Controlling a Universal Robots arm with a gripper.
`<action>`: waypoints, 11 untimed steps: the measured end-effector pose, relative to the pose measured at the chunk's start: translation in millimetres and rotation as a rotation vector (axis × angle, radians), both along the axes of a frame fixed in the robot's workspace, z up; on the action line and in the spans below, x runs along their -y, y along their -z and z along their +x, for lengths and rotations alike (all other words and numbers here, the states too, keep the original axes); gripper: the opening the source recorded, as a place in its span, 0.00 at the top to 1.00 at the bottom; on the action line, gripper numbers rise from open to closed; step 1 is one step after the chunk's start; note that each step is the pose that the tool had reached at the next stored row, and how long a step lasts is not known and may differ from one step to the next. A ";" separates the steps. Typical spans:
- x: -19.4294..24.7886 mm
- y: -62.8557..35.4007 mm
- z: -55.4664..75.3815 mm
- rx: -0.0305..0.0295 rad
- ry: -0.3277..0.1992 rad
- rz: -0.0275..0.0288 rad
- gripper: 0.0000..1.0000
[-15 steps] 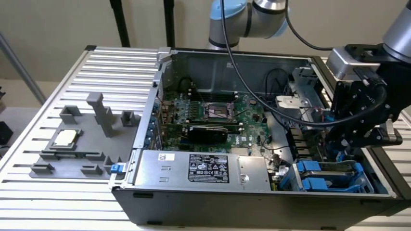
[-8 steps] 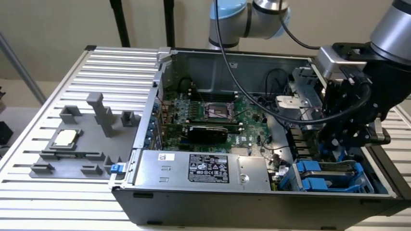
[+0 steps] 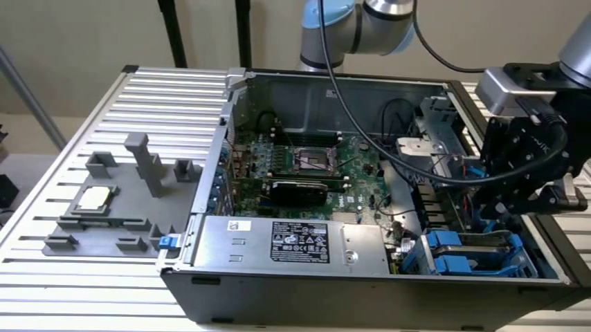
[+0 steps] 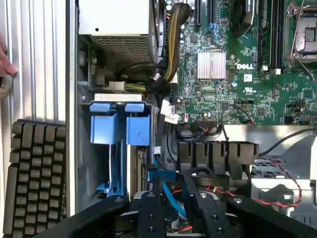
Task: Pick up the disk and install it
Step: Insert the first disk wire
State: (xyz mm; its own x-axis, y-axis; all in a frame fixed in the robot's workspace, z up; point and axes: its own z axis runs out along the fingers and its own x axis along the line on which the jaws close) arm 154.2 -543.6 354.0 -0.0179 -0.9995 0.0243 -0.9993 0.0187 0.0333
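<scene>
The gripper [image 4: 174, 198] is hovering beside the blue drive bay; I cannot tell whether it is clamping anything. The disk [image 3: 459, 250] appears to be sitting in its blue carrier just beside the power supply, so installing seems underway. Seating it is calling for a straight, square push.

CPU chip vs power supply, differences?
The CPU chip is small and square; the power supply is a large long box. The chip lies on the grey fixture outside the computer case; the supply sits inside it. The supply bears a black label; the chip's top is plain. Both are silver-grey.
</scene>
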 end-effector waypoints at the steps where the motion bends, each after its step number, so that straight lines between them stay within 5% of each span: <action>1: 2.5 0.1 1.4 -0.0001 0.000 0.0002 0.70; 6: 19.3 0.1 6.4 -0.0016 0.000 0.0001 0.70; 11: 27.6 0.0 9.5 -0.0050 0.000 0.0002 0.70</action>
